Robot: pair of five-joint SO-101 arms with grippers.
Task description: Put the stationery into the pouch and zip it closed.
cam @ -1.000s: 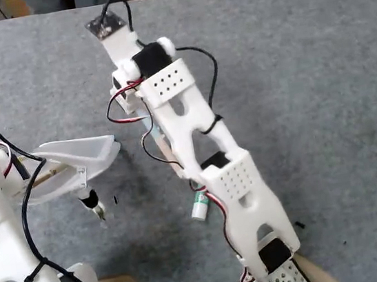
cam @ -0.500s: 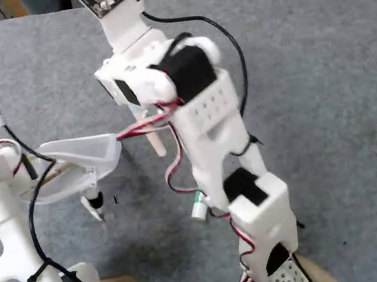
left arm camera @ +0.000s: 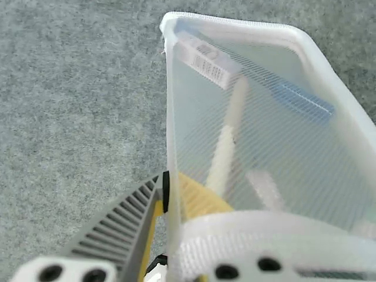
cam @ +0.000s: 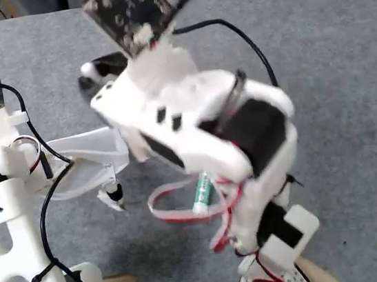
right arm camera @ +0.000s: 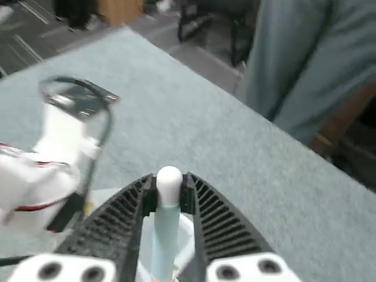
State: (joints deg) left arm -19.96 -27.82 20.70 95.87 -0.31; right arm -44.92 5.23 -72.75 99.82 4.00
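Where the grey, felt-like table (cam: 331, 59) ends at its far edge, we see a strip of dark floor in the high view. The right wrist view looks past that edge to dark chair legs (right arm camera: 202, 26) and a wooden box (right arm camera: 120, 9).

Largest in the high view is the right arm (cam: 200, 125), which stands tall over the middle of the table, close under the camera. The left arm (cam: 9, 206) stands at the table's left side.

Next comes the pouch (left arm camera: 264, 117), clear and ribbed with a white zip band. It is held up off the table with its mouth toward the middle (cam: 90, 157). The left gripper (left arm camera: 164, 194) has its fingers clenched on the pouch's wall, one ribbed finger outside it. The zip pull (cam: 114, 196) hangs below the pouch.

Through the wall we make out a pale stick (left arm camera: 226, 141), a darker blue bar (left arm camera: 302, 100) and a white label (left arm camera: 202, 59). The label carries dark print too small for us to read.

The right gripper (right arm camera: 168, 183) is up above the table, its fingers clamped on a pale blue pen (right arm camera: 164, 229) with a white rounded cap.

A green-and-white tube (cam: 202, 191) lies on the table beneath the right arm, apart from the pouch. We cannot read its markings.
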